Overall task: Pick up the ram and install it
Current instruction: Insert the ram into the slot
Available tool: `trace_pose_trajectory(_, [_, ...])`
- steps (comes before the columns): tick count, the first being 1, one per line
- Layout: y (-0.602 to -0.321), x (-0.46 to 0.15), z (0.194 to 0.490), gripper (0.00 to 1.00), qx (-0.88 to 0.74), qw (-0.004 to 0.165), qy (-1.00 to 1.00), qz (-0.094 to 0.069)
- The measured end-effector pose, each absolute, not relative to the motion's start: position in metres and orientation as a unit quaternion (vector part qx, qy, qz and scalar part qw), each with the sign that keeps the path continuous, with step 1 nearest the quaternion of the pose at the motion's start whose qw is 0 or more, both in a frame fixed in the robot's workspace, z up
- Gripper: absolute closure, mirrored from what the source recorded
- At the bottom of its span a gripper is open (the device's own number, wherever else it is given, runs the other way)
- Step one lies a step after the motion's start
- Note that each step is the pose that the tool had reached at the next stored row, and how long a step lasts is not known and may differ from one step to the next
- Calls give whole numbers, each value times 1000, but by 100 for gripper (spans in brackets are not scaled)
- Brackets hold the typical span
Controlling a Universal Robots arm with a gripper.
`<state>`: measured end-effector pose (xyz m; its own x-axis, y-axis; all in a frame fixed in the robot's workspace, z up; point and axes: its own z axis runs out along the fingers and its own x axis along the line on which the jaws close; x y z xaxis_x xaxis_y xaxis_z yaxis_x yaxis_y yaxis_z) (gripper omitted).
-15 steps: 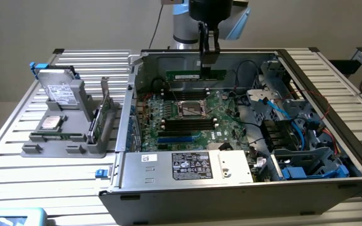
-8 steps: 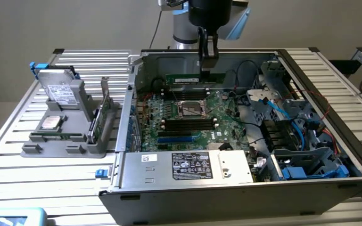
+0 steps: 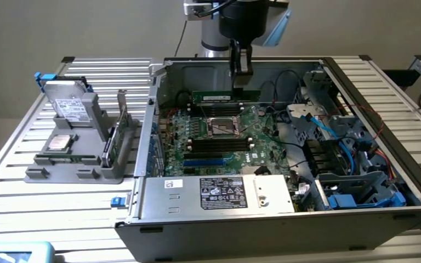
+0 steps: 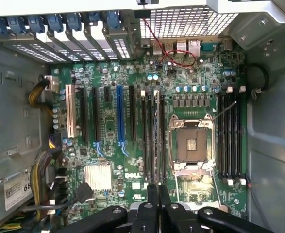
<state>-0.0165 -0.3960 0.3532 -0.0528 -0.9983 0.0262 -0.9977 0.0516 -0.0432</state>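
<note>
Slatted metal table (image 3: 20, 164), open PC case (image 3: 195, 230) | gripper (image 3: 240, 82) clamped on the ram (image 3: 214, 97) over near memory slots | keep it upright, slot-parallel; press evenly

A silver-grey tubular arm (image 3: 212, 43) with a pale blue joint cap (image 3: 278, 27) and a black round wrist (image 3: 243, 19) carries a black claw (image 3: 240, 82) of linked bars with round pivot screws (image 4: 204, 211).

Open PC case (image 3: 269, 235) sitting on a slatted metal table (image 3: 42, 203). Inside it: motherboard (image 3: 195, 148), empty CPU socket (image 3: 223, 127), power supply (image 3: 218, 193) along the near wall. Gray rack (image 3: 79, 164) with a hard drive (image 3: 72, 104) just beside the case, exterior view's left.
</note>
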Motion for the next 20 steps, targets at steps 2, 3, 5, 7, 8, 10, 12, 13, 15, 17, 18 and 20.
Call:
trace_pose_trajectory(2, [-396,-17,350,88,-688,5,725,-24])
trace_pose_trajectory(3, [-396,-17,348,88,-688,5,725,-24])
trace_pose_trajectory(5, [-396,-16,345,88,-688,3,725,-22])
trace_pose_trajectory(7, [-395,-16,343,88,-688,0,725,-19])
trace_pose_trajectory(8, [-395,-17,342,88,-688,-2,725,-18])
trace_pose_trajectory(10, [-393,-17,339,88,-688,-3,725,-17])
trace_pose_trajectory(12, [-390,-17,337,88,-688,-4,725,-17])
trace_pose_trajectory(13, [-389,-17,336,88,-688,-5,725,-18])
trace_pose_trajectory(15, [-386,-17,334,88,-688,-9,725,-22])
trace_pose_trajectory(17, [-383,-16,333,88,-688,-14,725,-28])
trace_pose_trajectory(18, [-382,-17,332,88,-688,-17,725,-31])
trace_pose_trajectory(20, [-381,-16,330,88,-688,-19,725,-33])
